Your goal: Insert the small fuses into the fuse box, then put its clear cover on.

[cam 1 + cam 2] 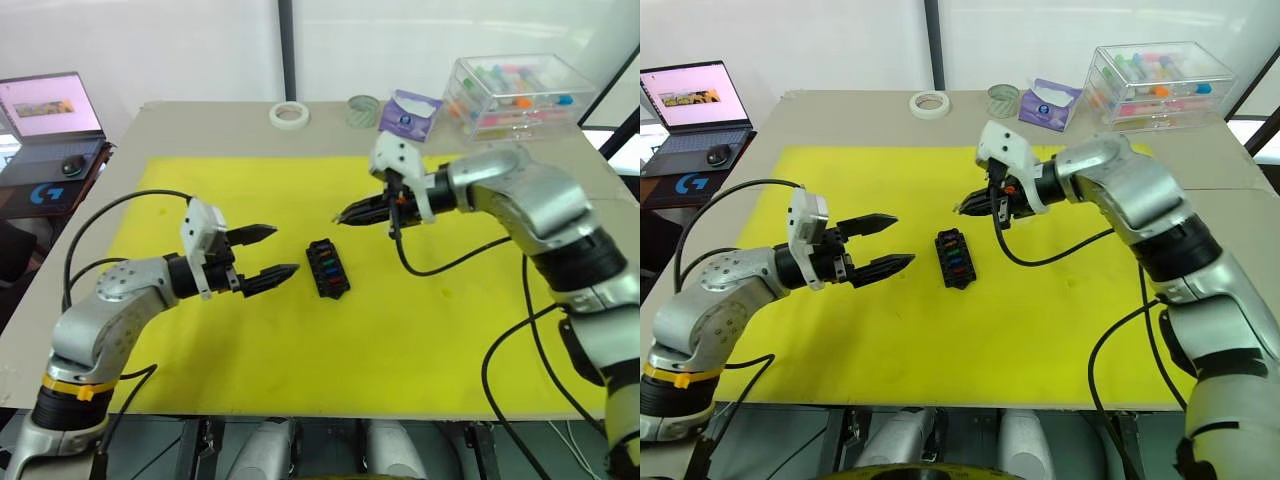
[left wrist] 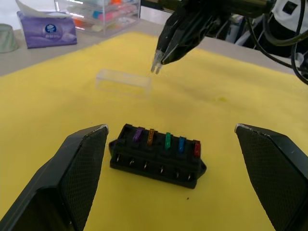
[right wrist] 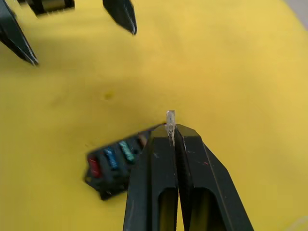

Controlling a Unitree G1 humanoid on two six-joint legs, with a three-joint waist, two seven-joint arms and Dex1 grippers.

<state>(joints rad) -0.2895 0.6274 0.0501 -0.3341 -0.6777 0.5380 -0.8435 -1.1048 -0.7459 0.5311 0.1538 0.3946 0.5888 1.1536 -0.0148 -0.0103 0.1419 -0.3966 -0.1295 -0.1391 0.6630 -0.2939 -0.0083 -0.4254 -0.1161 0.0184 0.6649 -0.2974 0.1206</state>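
The black fuse box (image 1: 327, 267) lies on the yellow mat (image 1: 250, 340), with purple, orange, green, blue and red small fuses (image 2: 166, 140) standing in one row of its slots. My left gripper (image 1: 270, 252) is open just left of the box, level with it and holding nothing. My right gripper (image 1: 345, 213) hovers above and behind the box, shut on a pale, translucent small fuse (image 3: 170, 118) that pokes out of its tips. The clear cover (image 2: 122, 82) rests on the mat beyond the box.
A large clear box of coloured tubes (image 1: 515, 92) stands at the back right. Along the table's far edge are a purple tissue pack (image 1: 408, 113), a small green cup (image 1: 364, 110) and a tape roll (image 1: 289, 114). A laptop (image 1: 45, 130) sits off the table's left side.
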